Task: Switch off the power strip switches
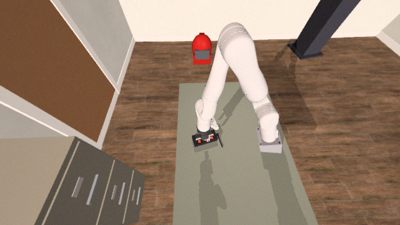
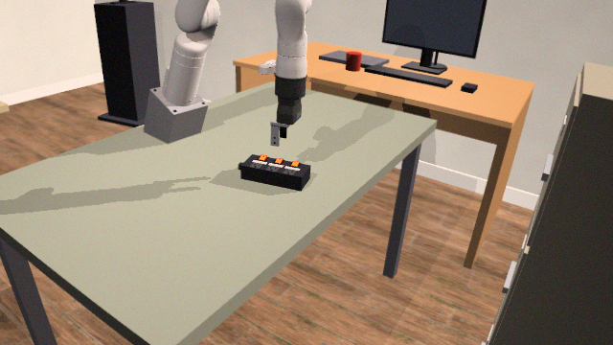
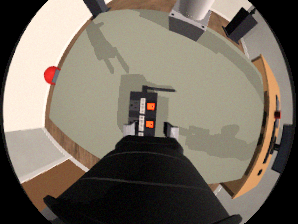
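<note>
The black power strip lies flat on the table, switches up. It has three orange switches in a row: one near the cord end, a middle one and a far one, which the gripper body hides in the wrist view. White labels beside them are too small to read, and I cannot tell the switch positions. My gripper is open and empty, pointing down above the strip, its fingers on either side of the strip's width in the wrist view.
A short dark cord leaves one end of the strip. The robot's base stands on the same table. A wooden desk with a monitor and red mug stands beyond the table.
</note>
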Motion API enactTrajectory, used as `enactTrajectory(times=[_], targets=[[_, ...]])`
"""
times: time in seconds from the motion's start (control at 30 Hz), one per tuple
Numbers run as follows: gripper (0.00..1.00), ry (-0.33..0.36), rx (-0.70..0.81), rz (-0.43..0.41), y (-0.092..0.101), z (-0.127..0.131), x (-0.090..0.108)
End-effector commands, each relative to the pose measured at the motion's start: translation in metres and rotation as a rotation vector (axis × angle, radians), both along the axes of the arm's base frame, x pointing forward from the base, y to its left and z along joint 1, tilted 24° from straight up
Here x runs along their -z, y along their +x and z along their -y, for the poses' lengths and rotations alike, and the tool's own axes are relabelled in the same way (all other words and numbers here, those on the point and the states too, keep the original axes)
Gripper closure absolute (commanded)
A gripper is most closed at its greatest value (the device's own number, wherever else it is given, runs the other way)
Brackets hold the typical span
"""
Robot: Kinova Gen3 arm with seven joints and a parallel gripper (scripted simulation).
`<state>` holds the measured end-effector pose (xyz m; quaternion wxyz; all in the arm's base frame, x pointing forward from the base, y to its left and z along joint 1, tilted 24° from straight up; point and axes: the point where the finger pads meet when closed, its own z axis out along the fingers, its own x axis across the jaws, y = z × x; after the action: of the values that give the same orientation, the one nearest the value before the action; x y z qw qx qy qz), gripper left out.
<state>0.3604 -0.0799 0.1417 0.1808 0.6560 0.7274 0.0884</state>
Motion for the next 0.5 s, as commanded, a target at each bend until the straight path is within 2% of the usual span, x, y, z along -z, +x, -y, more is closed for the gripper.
enactTrajectory(times=[0.0, 0.47], targets=[[0.0, 0.0, 0.007, 0.01, 0.0044, 0.0001, -0.0013], [0.0, 0.004, 0.018, 0.011, 0.0046, -0.0001, -0.0013]])
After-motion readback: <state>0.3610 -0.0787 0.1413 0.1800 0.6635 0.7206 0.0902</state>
